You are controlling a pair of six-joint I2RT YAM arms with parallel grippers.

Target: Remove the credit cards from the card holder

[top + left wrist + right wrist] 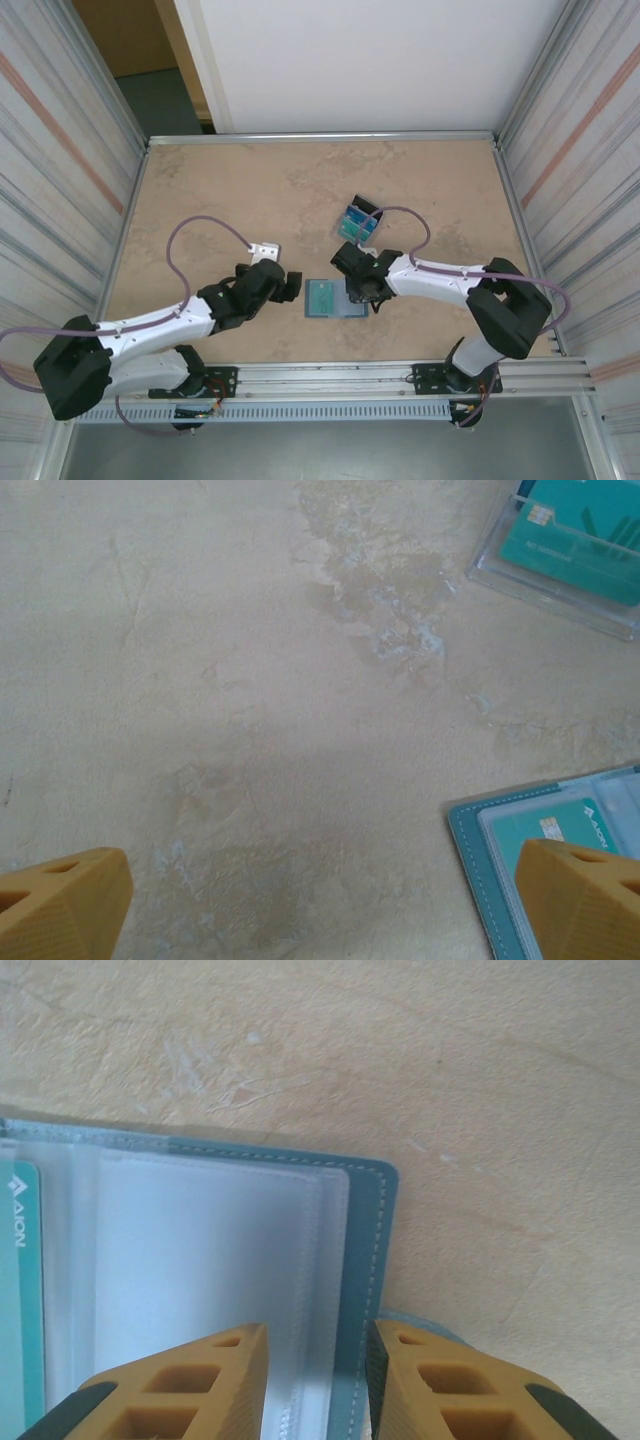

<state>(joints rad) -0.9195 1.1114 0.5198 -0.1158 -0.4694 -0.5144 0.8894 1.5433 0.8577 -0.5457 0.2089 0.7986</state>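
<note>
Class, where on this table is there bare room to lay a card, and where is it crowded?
The table is bare at far left, between the left wall and the clear card box, and far right beyond the right arm. Crowded: front middle, where left gripper and right gripper flank the card holder.

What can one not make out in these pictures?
- Right wrist view: whether the right gripper pinches the card holder; its fingers cover the contact.
- Left wrist view: how many credit cards; the frame edge cuts the holder.
- Top view: cards in the clear box; too small.
</note>
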